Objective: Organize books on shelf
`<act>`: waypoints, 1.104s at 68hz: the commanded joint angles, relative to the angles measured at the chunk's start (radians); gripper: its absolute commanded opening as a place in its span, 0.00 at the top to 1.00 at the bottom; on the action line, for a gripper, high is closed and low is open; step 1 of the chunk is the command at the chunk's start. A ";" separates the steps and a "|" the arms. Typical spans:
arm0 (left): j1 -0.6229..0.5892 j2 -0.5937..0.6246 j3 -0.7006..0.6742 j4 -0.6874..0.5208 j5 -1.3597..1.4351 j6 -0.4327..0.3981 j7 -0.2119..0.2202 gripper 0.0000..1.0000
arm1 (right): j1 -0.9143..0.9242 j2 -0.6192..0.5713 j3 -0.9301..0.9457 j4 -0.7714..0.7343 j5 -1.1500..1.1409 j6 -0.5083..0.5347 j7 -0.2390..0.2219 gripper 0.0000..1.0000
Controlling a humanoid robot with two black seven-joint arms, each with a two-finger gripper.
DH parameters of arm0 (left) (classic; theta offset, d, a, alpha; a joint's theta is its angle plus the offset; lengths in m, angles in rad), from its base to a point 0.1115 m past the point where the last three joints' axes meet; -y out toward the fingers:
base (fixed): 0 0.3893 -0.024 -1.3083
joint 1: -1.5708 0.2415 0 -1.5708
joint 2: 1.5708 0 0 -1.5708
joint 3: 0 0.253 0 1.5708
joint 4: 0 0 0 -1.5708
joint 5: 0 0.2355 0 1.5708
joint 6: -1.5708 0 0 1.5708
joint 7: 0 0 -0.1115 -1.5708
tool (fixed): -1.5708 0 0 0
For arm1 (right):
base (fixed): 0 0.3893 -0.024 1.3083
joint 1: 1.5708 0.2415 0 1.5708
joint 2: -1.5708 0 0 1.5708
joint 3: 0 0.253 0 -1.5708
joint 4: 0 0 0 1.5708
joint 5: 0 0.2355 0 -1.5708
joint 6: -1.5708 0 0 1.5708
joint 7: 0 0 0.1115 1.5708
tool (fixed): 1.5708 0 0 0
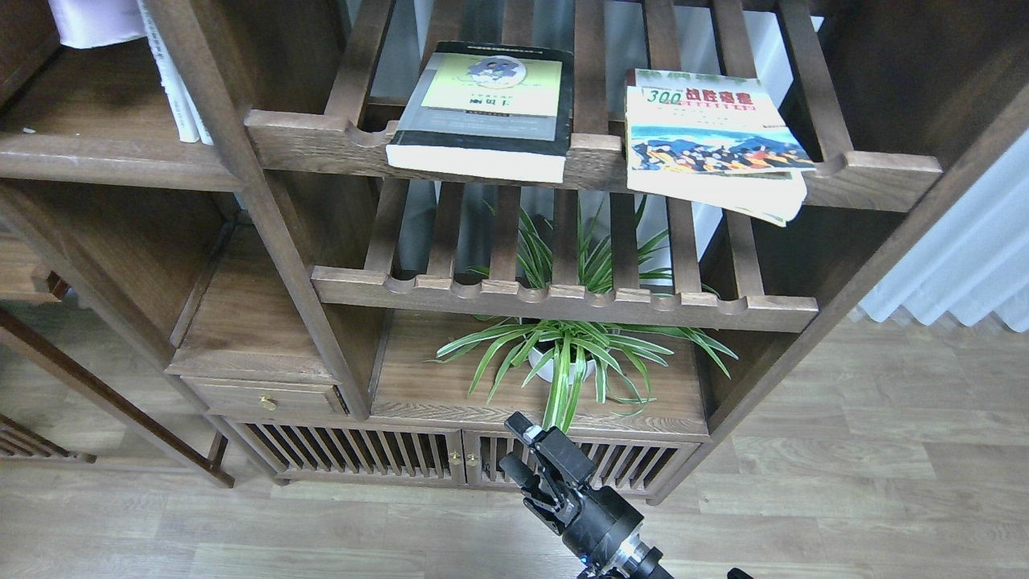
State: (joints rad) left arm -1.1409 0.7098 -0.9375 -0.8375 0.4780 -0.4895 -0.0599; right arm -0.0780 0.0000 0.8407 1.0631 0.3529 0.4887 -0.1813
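Nearest, the right gripper (517,450), boxy black metal, holds nothing; I cannot tell its finger spread. Beyond, a striped leafy plant (567,358). Farther, a thick black-edged book (482,108) and a glossy "300" book (711,133) lie flat on a slatted rack (876,173); a pale book (173,76) stands on the solid brown shelf (96,157).

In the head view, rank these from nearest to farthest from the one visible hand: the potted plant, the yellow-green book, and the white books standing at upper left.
From the hand, low in the centre:
1. Potted plant, just above it on the low board.
2. Yellow-green book, lying flat on the upper slatted rack, above the hand.
3. White standing books, far upper left on the solid shelf.
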 commanded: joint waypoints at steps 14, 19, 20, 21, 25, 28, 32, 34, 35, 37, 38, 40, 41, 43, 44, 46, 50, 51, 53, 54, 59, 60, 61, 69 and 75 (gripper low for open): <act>0.035 0.003 -0.009 -0.025 0.044 0.001 -0.205 0.96 | 0.012 0.000 0.001 0.000 0.004 0.000 0.000 0.00; 0.058 0.008 -0.017 -0.028 0.044 0.001 -0.224 0.96 | 0.018 0.000 0.001 0.000 0.012 0.000 0.000 0.00; 0.061 0.010 -0.017 -0.028 0.044 0.001 -0.228 0.96 | 0.020 0.000 0.001 0.000 0.012 0.000 0.000 0.00; 0.066 0.013 -0.017 -0.029 0.044 0.001 -0.238 0.96 | 0.021 0.000 0.001 0.000 0.014 0.000 0.000 0.00; 0.075 0.022 -0.017 -0.032 0.044 0.001 -0.258 0.96 | 0.024 0.000 0.001 0.000 0.017 0.000 0.000 0.00; 0.084 0.030 -0.017 -0.034 0.044 0.001 -0.270 0.96 | 0.023 0.000 0.001 0.000 0.017 0.000 0.000 0.00; 0.098 0.036 -0.017 -0.034 0.044 0.001 -0.281 0.96 | 0.023 0.000 0.001 0.000 0.020 0.000 0.000 0.00; 0.104 0.037 -0.017 -0.034 0.044 0.001 -0.284 0.96 | 0.023 0.000 0.001 0.000 0.023 0.000 0.000 0.00; 0.105 0.037 -0.017 -0.034 0.044 0.001 -0.285 0.96 | 0.023 0.000 0.001 0.000 0.023 0.000 0.000 0.00; 0.112 0.037 -0.020 -0.034 0.044 0.001 -0.294 0.96 | 0.024 0.000 0.001 0.000 0.024 0.000 0.000 0.00; 0.115 0.037 -0.020 -0.034 0.042 0.001 -0.298 0.96 | 0.023 0.000 0.001 0.000 0.026 0.000 0.000 0.00; 0.119 0.037 -0.021 -0.032 0.044 0.001 -0.307 0.96 | 0.023 0.000 0.001 0.000 0.029 0.000 0.000 0.00; 0.124 0.033 -0.021 -0.029 0.044 0.001 -0.314 0.96 | 0.023 0.000 0.001 0.000 0.031 0.000 0.000 0.00; 0.135 0.025 -0.026 -0.028 0.044 0.001 -0.327 0.96 | 0.023 0.000 0.000 0.000 0.031 0.000 0.000 0.00; 0.136 0.023 -0.026 -0.028 0.044 0.001 -0.327 0.96 | 0.023 0.000 0.001 0.000 0.031 0.000 0.000 0.00; 0.144 0.019 -0.026 -0.028 0.044 0.001 -0.327 0.96 | 0.023 0.000 0.000 0.000 0.031 0.000 0.000 0.00; 0.153 0.007 -0.027 -0.023 0.044 0.001 -0.330 0.96 | 0.023 0.000 0.000 0.000 0.031 0.000 0.000 0.00; 0.155 0.004 -0.027 -0.022 0.044 0.001 -0.330 0.96 | 0.023 0.000 0.000 0.000 0.031 0.000 0.000 0.00; 0.158 -0.001 -0.027 -0.018 0.044 0.001 -0.330 0.96 | 0.023 0.000 0.000 0.000 0.031 0.000 0.000 0.00; 0.159 -0.004 -0.026 -0.017 0.044 0.001 -0.330 0.96 | 0.023 0.000 0.000 0.000 0.031 0.000 0.000 0.00; 0.167 -0.019 -0.027 0.001 0.044 0.001 -0.330 0.96 | 0.023 0.000 0.000 0.000 0.032 0.000 0.000 0.00; 0.168 -0.023 -0.026 0.005 0.044 0.001 -0.330 0.96 | 0.021 0.000 0.000 0.000 0.032 0.000 0.000 0.00; 0.168 -0.027 -0.026 0.008 0.045 0.001 -0.330 0.96 | 0.021 0.000 0.000 0.000 0.032 0.000 0.000 0.00; 0.167 -0.064 -0.024 0.011 0.045 0.001 -0.330 0.96 | 0.018 0.000 -0.002 -0.002 0.040 0.000 0.000 0.00; 0.167 -0.078 -0.021 0.008 0.045 0.001 -0.330 0.96 | 0.020 0.000 -0.003 -0.002 0.044 0.000 0.000 0.00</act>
State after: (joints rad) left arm -0.9743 0.6534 -0.9643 -0.8286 0.5231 -0.4885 -0.3896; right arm -0.0590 0.0000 0.8390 1.0617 0.3917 0.4887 -0.1809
